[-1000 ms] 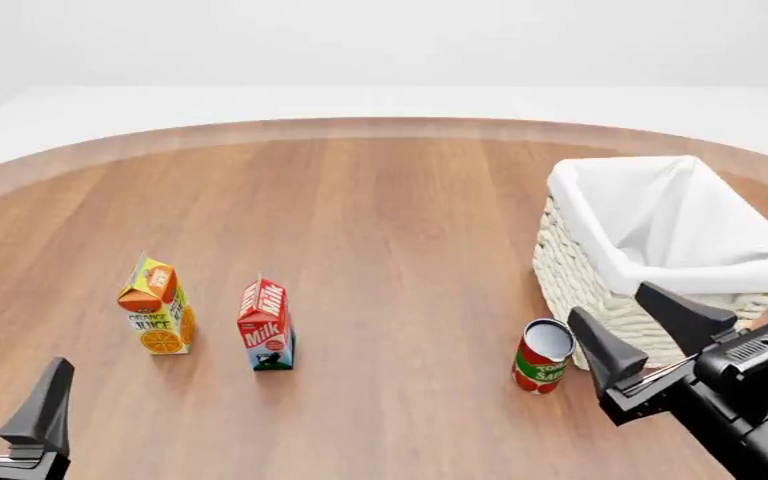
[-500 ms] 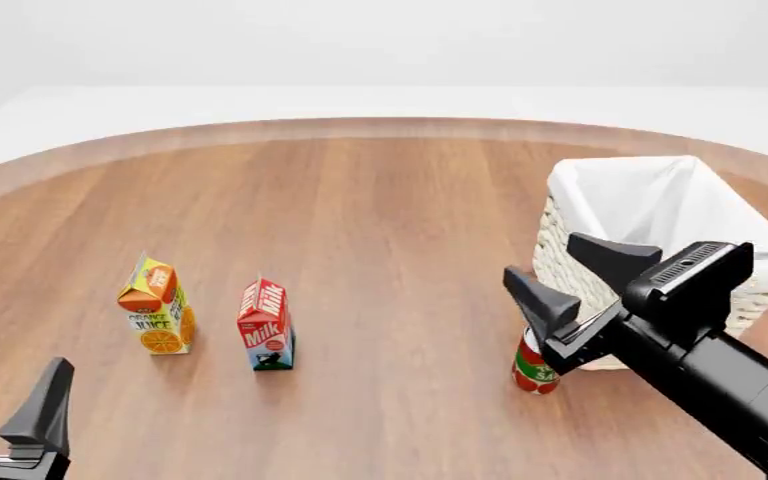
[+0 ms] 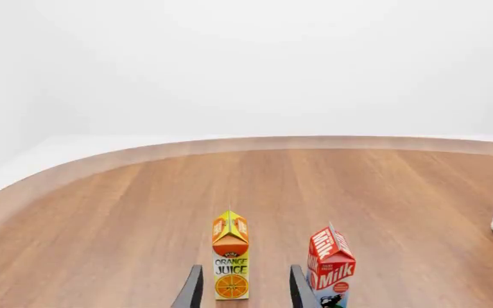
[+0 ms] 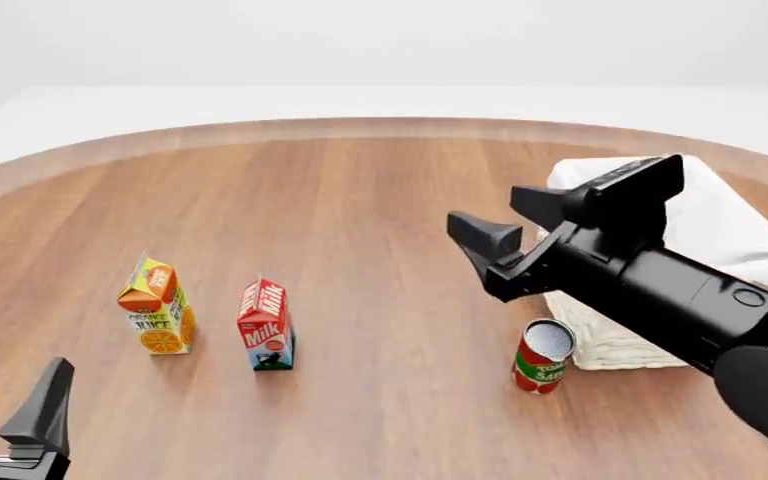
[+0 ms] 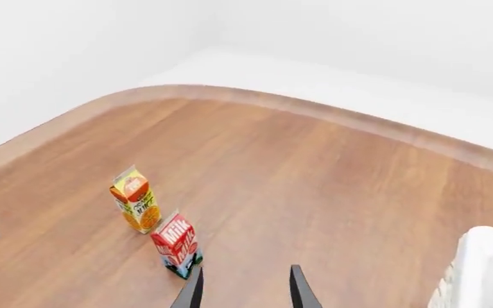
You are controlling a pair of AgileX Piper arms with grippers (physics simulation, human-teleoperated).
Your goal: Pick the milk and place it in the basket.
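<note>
White walls and a pale floor surround a round wooden counter, which carries every item.

Task item: the milk stands upright near the counter's near-left part, untouched, just beside the orange juice carton on its left, with a gap between them. Both cartons stand free, not touching anything.

Destination: the basket sits at the right side, its mouth facing up, well apart from the milk. Its near wall is largely hidden by the right arm.

Right tool: raised above the counter between milk and basket, jaws apart, holding nothing. Its wrist view looks down toward both cartons, with the milk nearer the fingers; judged, it is placed to approach the milk.

Left tool: low at the near-left edge, jaws apart and empty. Its wrist view points at the juice carton, with the milk just off to one side; judged idle.

Obstructions: a red can stands just in front of the basket's near-left corner, close to any low carry path back to the basket. The juice carton crowds the milk's left flank, so a wide approach risks knocking it.
</note>
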